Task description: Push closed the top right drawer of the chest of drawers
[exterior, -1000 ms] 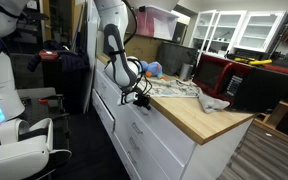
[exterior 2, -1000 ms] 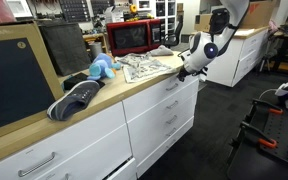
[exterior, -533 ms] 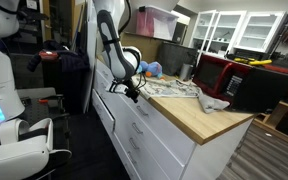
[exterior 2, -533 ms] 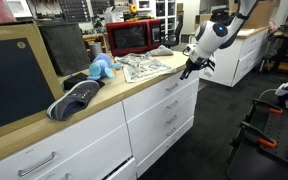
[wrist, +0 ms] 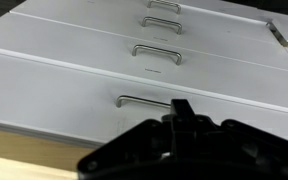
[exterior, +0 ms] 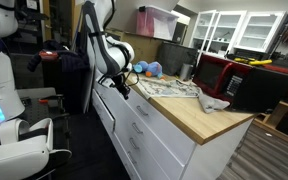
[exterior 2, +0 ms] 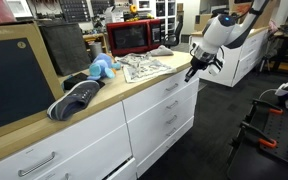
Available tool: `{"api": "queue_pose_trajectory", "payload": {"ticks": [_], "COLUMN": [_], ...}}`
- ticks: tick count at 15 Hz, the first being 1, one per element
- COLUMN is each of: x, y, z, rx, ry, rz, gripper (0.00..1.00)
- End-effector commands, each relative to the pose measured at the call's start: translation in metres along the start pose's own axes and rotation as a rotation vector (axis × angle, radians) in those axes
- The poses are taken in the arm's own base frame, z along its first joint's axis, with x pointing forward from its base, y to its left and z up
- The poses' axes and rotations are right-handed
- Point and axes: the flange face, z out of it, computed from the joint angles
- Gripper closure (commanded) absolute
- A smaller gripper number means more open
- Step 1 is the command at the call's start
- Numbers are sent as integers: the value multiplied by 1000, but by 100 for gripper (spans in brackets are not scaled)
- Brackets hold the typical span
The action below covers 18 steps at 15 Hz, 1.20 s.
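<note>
White arm [exterior 2: 224, 28] angled down | gripper [exterior 2: 192, 72] seemingly together | near top right drawer [exterior 2: 160, 92]

chest of drawers [exterior 2: 119, 90] top | newspaper [exterior 2: 144, 67] | blue toy [exterior 2: 101, 68] | red microwave [exterior 2: 134, 37] | dark shoe [exterior 2: 76, 99]

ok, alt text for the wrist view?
The dark, blurred gripper fills the bottom edge, its tip close to the bar handle of the white top drawer, whose front looks shut flush. Three more white drawer fronts with matching handles recede toward the top; a strip of pale wooden top shows bottom left.
</note>
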Motion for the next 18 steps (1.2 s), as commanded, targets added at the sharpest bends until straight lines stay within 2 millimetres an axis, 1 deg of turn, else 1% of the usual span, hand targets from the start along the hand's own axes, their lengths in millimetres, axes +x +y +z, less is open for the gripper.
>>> {"api": "queue_pose_trajectory", "payload": {"ticks": [1,4,7,9,10,11,12,14,18], "x": [-4,-13,-28,-32,-35,-35,-35,-32,-36], "y": [-5,-7,-11,-12,-13,-12,-12,-10,-15], "z": [-28,-34,-28,-31,-32,-34,-36,-42,-48], "rx": [15,24,24,28,31,30,25,23,26], "ry": [-16,-49,-99,-111,-119,-118,-118,-109,-122], "rz": [100,172,218,233,240,247,253,256,270], "gripper": [100,100,100,100,99,96,73,71,42]}}
